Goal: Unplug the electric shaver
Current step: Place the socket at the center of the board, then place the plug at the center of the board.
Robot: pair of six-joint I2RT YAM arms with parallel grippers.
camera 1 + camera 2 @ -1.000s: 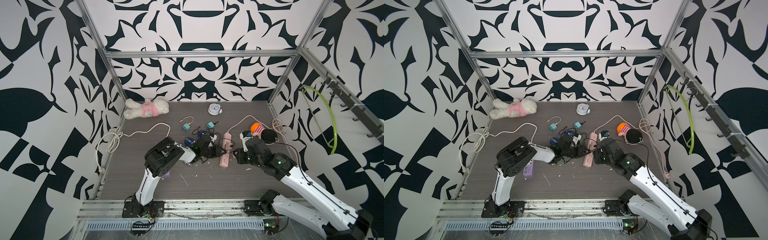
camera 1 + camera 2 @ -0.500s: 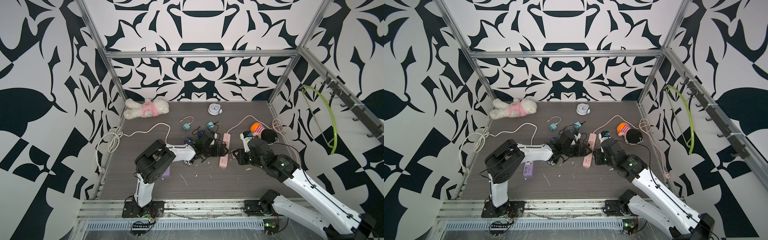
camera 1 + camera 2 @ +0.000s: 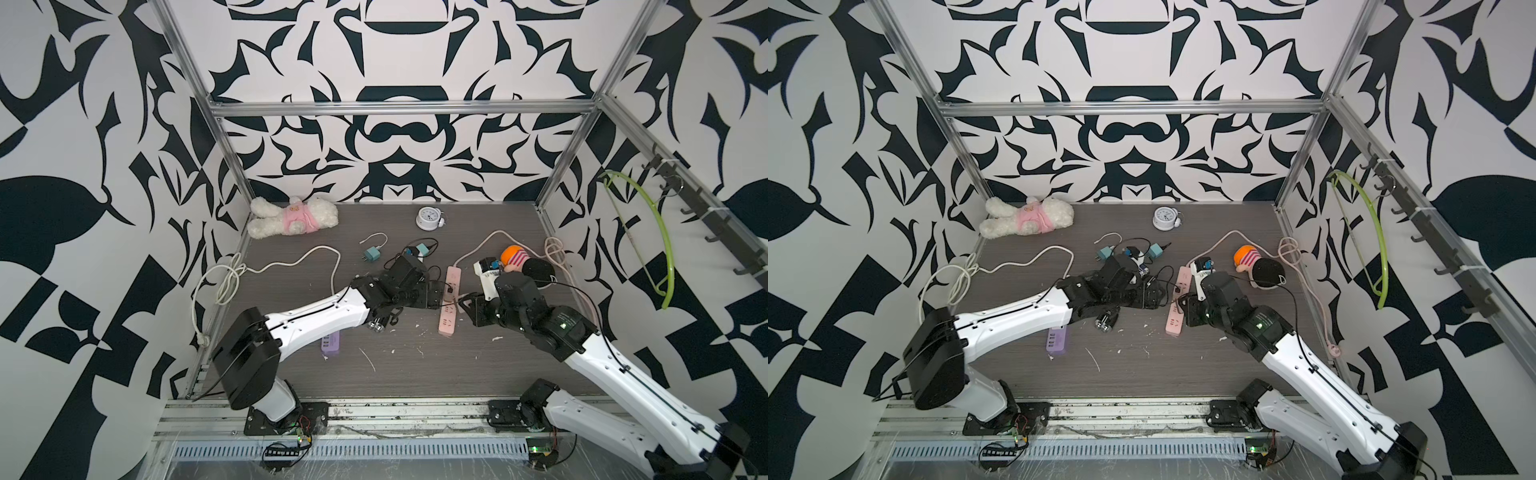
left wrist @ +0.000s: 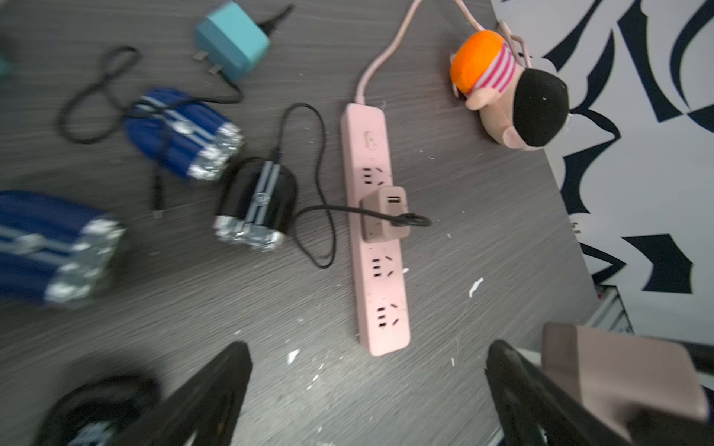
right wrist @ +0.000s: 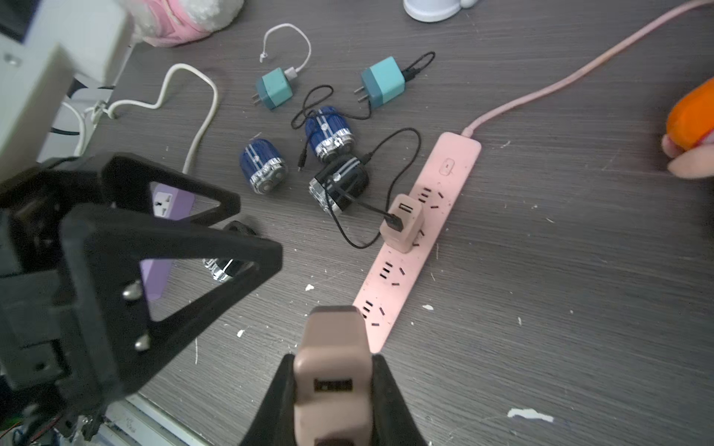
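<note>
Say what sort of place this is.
Probably a robot test cell: aluminium frame with patterned walls, left arm and right arm bolted to a front rail, and props like a plush toy and alarm clock.

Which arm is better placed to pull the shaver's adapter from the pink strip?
Left: left claw open and empty near the plugged adapter; right claw is shut on a loose adapter.
</note>
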